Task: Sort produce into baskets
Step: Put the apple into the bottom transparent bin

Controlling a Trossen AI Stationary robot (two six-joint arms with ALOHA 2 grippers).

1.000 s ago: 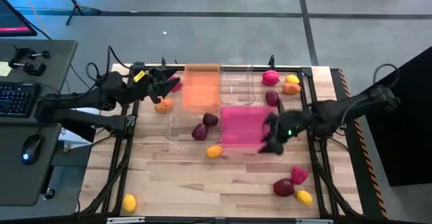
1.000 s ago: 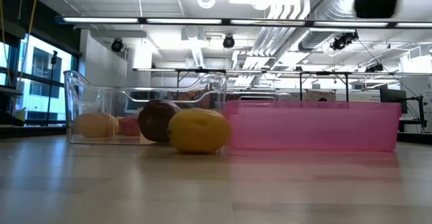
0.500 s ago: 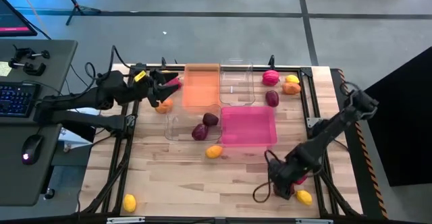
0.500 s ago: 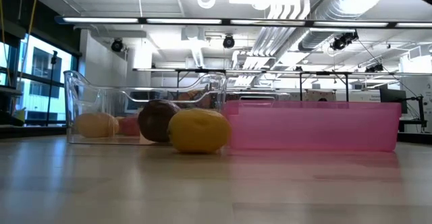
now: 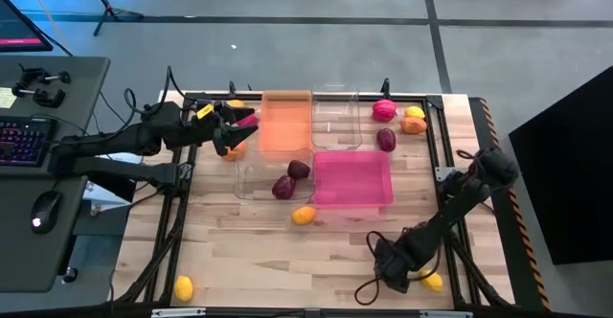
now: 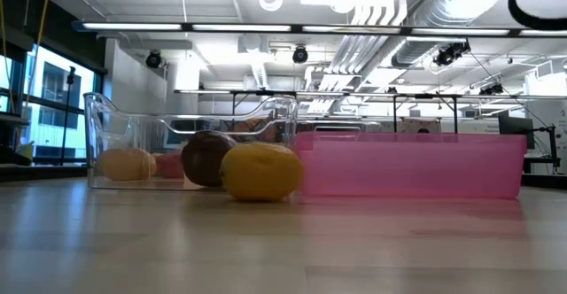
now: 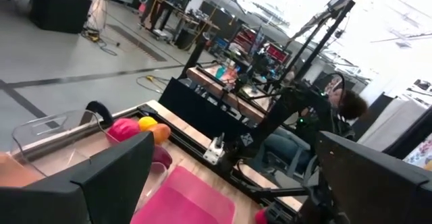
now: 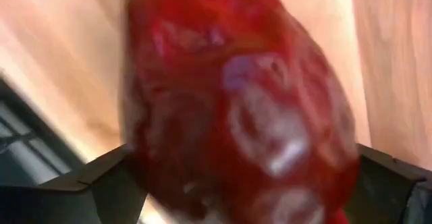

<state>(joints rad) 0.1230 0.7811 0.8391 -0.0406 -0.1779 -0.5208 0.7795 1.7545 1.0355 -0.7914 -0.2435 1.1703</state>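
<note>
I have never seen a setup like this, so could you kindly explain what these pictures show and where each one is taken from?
This is a robot with two dark arms at a wooden table, each ending in a two-finger gripper. One picture looks straight down from above, one looks level across the tabletop, and two come from cameras on the wrists.

On the table lie toy fruits and vegetables and four small bins: an orange bin, a pink bin and two clear bins, one of which holds two maroon pieces. A yellow-orange piece lies just outside them.

The left gripper hovers open by an orange piece at the far left. The right gripper is low at the near right corner, jaws open around a red piece that fills its wrist picture; whether it is gripped yet I cannot tell.
</note>
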